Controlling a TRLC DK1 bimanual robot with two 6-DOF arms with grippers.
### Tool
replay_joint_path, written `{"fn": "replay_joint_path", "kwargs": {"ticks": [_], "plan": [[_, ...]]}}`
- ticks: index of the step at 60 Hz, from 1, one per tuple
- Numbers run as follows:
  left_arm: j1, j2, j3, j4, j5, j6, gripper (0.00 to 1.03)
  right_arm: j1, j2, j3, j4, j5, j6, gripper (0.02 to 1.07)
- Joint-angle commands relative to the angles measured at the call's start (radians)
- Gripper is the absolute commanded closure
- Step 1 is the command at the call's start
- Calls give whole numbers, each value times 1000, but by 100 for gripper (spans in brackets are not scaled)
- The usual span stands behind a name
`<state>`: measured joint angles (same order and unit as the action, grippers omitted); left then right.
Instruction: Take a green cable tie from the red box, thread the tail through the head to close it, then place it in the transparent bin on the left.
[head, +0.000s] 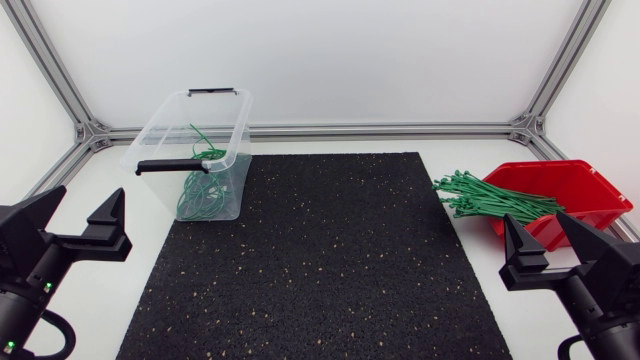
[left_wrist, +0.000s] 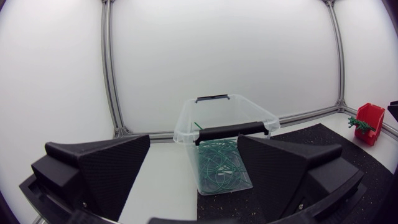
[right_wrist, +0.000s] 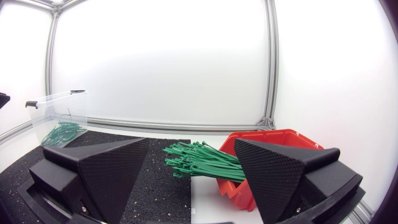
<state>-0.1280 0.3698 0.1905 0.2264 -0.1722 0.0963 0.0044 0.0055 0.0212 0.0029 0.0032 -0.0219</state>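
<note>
The left tool (head: 85, 200), near left, and the right tool (head: 538, 225), near right, both stand spread, with the open black mat (head: 330, 250) between them. One red box (head: 585, 185) sits far right. Its green cable ties (head: 490, 198), too many to count, overhang the mat's edge. One transparent bin (head: 165, 125), far left, holds looped ties.

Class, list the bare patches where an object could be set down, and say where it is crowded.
The mat is bare from the bin across to the ties. The table strip behind the mat is bare too. Crowded: beside the mat's far right corner, where ties spill from the red box.
</note>
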Motion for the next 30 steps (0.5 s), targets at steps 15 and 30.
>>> {"fn": "replay_joint_path", "kwargs": {"ticks": [15, 30], "plan": [[62, -175, -98, -100, 80, -57, 6, -4, -6, -21, -3, -3, 22, 7], [106, -306, -161, -185, 142, -83, 6, -4, -6, -21, -3, -3, 22, 7]]}}
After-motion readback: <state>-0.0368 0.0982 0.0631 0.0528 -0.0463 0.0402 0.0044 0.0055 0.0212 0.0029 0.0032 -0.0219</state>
